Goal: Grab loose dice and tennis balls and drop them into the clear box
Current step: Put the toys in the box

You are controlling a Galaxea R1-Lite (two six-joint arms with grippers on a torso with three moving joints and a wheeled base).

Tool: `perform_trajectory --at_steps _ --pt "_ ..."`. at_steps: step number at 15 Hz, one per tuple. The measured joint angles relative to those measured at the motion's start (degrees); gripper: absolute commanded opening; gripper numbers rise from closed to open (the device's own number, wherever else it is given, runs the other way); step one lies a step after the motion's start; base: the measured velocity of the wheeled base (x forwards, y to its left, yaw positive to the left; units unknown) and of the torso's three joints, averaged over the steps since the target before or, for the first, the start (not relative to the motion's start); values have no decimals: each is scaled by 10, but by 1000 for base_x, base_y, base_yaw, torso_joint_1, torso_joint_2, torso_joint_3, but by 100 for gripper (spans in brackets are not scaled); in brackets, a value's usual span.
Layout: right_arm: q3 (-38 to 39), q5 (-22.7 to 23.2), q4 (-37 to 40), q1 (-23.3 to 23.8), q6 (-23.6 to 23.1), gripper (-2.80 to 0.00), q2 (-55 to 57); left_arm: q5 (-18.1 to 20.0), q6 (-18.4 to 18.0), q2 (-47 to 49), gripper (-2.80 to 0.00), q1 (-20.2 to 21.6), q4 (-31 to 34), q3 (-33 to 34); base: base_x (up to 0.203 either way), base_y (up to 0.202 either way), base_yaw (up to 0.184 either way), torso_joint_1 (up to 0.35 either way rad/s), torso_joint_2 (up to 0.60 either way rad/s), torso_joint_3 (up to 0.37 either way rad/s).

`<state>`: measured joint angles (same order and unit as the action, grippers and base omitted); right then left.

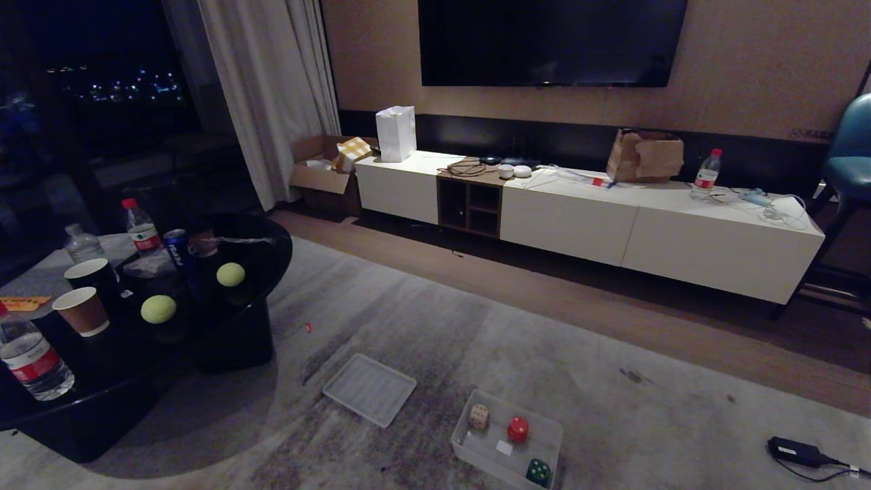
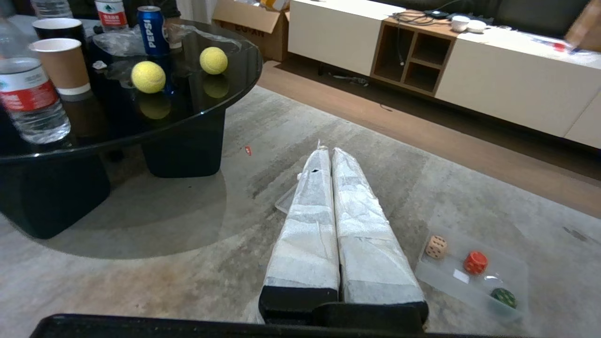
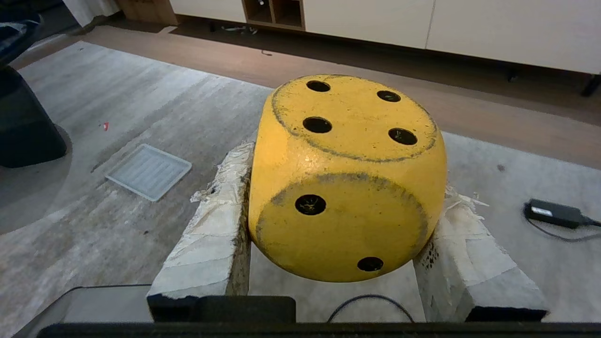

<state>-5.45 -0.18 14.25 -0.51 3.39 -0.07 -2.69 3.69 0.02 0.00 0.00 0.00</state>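
Right gripper [image 3: 345,188] clamped on the yellow die [image 3: 347,178] above the rug, left gripper [image 2: 328,152] pressed closed, three dice in the clear box [image 1: 476,446], two tennis balls [image 1: 158,309] on the black table [image 1: 272,238]

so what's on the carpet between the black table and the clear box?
The flat ribbed lid and a small red scrap, lying on the carpet apart from both the table and the box. The head view shows them best.

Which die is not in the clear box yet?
The yellow foam die with dark dots, clamped in the right tool; the beige, red and green dice already lie in the translucent plastic box.
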Motion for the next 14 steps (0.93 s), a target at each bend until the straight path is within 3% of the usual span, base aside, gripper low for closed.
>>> perform_trajectory --at_steps 7,14 --pt "0 0 0 0 0 -280 0 -1 2 0 -280 0 -1 0 0 0 0 0 1 -14" --pt "0 0 0 0 -1 -280 0 -3 7 0 -280 0 -1 0 0 0 0 2 3 -190"
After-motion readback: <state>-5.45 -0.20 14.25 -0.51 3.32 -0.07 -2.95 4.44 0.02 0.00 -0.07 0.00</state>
